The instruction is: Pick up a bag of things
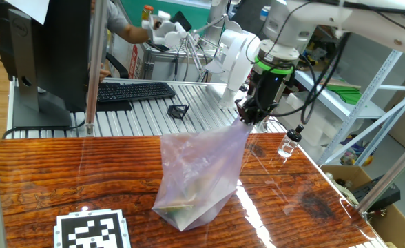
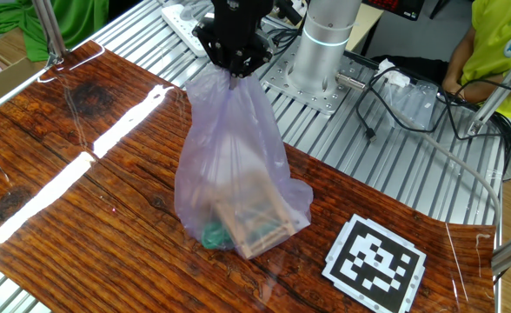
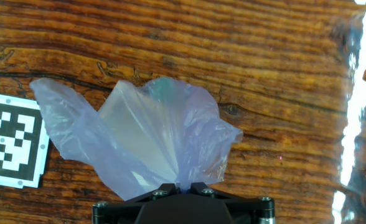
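The pale-lilac translucent plastic bag hangs stretched from my gripper, which is shut on its gathered top. Its bottom rests on or just above the wooden table. In the other fixed view the bag shows tan wooden blocks and a green piece inside at the bottom, and the gripper pinches its neck. In the hand view the bag spreads below the closed fingers. No white ball is visible.
A small clear bottle with a black cap stands on the table near its right edge. A black-and-white marker tag lies at the front; it also shows in the other fixed view. A keyboard and monitor sit behind.
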`<act>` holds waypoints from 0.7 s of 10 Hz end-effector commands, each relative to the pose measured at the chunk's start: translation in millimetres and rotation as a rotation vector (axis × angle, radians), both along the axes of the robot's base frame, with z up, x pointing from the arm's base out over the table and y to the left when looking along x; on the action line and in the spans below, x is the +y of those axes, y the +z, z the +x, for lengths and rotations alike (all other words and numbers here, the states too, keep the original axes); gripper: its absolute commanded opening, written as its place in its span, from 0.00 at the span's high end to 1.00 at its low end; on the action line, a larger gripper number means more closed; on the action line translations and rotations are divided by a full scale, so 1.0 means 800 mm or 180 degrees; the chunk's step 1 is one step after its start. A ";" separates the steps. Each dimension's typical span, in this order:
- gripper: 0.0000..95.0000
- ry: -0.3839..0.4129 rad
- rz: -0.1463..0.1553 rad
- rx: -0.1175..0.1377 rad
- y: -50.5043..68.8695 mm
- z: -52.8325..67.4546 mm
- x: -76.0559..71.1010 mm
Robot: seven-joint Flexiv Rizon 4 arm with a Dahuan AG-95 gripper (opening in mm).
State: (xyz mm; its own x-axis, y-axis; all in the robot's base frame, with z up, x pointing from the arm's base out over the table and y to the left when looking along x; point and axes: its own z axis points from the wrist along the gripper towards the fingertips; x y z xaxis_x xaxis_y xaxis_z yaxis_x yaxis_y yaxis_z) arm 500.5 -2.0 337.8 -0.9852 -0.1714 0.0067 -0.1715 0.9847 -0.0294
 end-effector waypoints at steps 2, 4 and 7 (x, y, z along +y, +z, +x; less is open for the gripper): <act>1.00 0.0078 0.0022 -0.0133 0.000 -0.001 -0.001; 1.00 0.0083 0.0063 -0.0170 0.000 -0.001 -0.001; 1.00 0.0074 0.0077 -0.0169 0.000 -0.001 -0.001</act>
State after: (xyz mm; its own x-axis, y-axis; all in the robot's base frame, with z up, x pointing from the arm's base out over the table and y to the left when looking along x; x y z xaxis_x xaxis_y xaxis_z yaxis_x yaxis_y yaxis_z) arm 500.3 -1.7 338.0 -0.9800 -0.1935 -0.0464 -0.1932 0.9811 -0.0112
